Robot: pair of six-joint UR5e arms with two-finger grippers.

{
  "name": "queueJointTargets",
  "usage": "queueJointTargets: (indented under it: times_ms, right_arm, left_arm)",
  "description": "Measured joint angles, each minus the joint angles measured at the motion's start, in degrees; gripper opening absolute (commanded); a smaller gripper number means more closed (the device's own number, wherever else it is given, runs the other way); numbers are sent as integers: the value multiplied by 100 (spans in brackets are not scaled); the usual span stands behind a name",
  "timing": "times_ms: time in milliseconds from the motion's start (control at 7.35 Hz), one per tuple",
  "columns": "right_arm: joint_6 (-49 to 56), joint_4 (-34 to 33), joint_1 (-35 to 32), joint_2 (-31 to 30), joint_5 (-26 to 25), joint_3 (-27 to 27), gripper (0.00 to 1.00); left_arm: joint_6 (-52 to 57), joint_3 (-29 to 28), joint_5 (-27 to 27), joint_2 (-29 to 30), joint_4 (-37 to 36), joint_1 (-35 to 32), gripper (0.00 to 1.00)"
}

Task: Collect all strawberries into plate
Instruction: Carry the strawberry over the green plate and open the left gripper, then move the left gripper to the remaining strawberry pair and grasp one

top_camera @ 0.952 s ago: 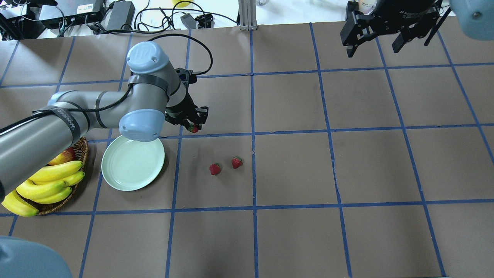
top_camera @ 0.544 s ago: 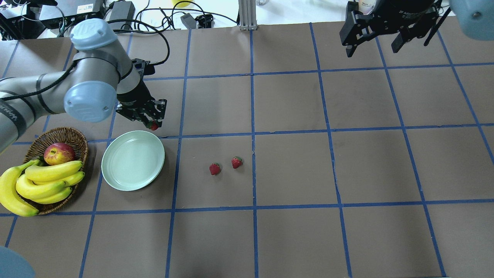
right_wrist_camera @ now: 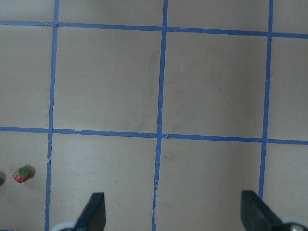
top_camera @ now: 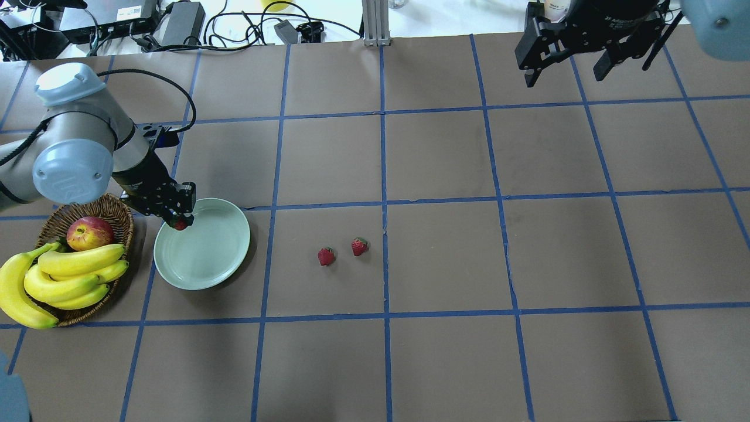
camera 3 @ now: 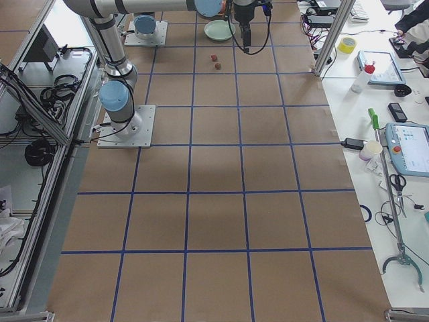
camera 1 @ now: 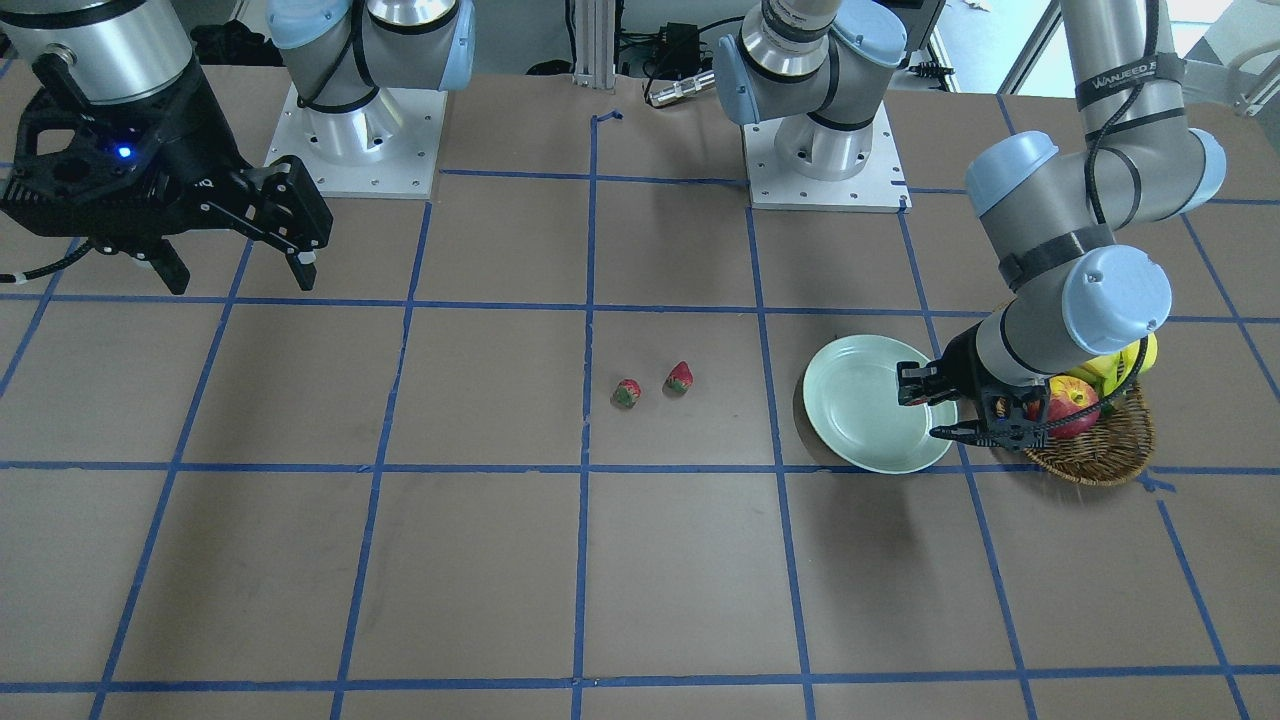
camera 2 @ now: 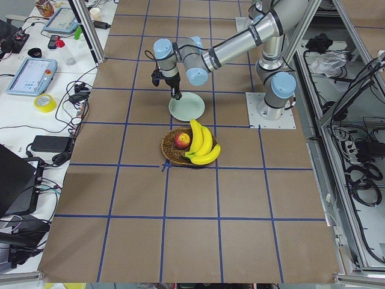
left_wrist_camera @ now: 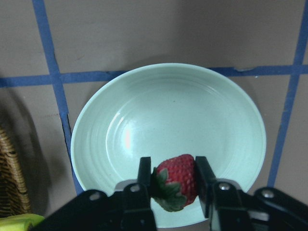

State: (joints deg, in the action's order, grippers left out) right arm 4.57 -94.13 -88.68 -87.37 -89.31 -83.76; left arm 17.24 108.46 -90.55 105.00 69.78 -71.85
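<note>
Held strawberry (left_wrist_camera: 175,180): clamped between the left gripper (left_wrist_camera: 172,178) fingers, green cap pointing down-left in the wrist view. It sits over the near inner edge of the plate (left_wrist_camera: 168,110). Whether it touches the glaze, I cannot tell.
Hidden: in the front-facing view the gripper body covers that berry almost completely, and the left wrist blocks part of the basket (top_camera: 88,204), apple (top_camera: 89,232) and bananas (top_camera: 70,272).
Cut off: the right gripper (top_camera: 565,69) hangs at the overhead view's top edge with most of its arm out of frame. Its jaws stand wide apart, holding nothing.
Loose strawberries: two on the brown paper, one (top_camera: 326,256) just beside the other (top_camera: 359,247), well apart from the plate.
Change: a second ago the left arm lay across the basket. Half a second ago the berry hung just beyond the plate's far rim, and now it is over the rim's basket side. The loose pair and the right gripper have not budged.
Writing: a strap (camera 1: 1120,72) on the left arm reads roughly "WANJEED". The white print on the right gripper is too small to read.
</note>
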Motion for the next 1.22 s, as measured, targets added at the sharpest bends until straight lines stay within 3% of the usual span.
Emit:
queueJointTargets:
  times_ms: [136,272,816,1224]
  right_arm:
    - [0,0,0,0,1,0,100]
    - [2,0,0,0,4,0,100]
    - [6,0,0,0,5,0,100]
    - [1,0,0,0,10,0,100]
  left_arm:
    - [12,56,1,60,-25,77,43]
    - [17,76,2,110,-36,114,99]
    - [-1,-31,22,16,-27,46,100]
    - [-380,-149,97,-206,-13,-758,100]
